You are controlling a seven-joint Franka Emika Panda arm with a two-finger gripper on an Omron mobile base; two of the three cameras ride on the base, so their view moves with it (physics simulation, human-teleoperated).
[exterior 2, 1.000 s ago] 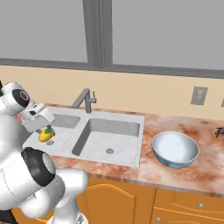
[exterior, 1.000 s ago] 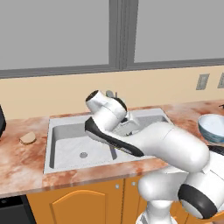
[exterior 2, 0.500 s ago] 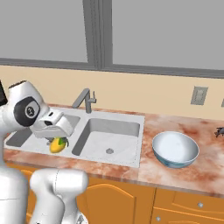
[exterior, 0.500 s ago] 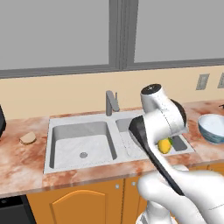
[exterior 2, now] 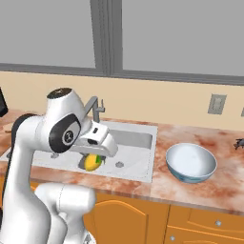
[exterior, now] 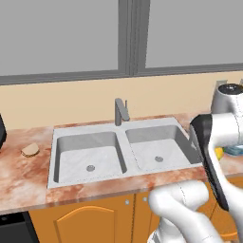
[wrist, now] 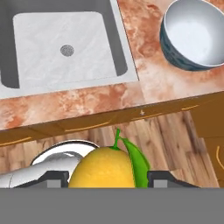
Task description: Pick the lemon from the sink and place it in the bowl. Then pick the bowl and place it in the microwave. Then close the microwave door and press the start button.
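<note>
The gripper [exterior 2: 93, 160] is clamping the lemon [exterior 2: 90, 162] between its jaws, carrying it in front of the counter. The bowl [exterior 2: 191, 162] is sitting on the counter [exterior 2: 224, 188] at three o'clock from it.

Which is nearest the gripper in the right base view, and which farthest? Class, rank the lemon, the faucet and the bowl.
1. lemon: held in the gripper, in front of the counter.
2. faucet: just behind the gripper, at the sink's back edge.
3. bowl: farthest, on the counter to the right.
</note>
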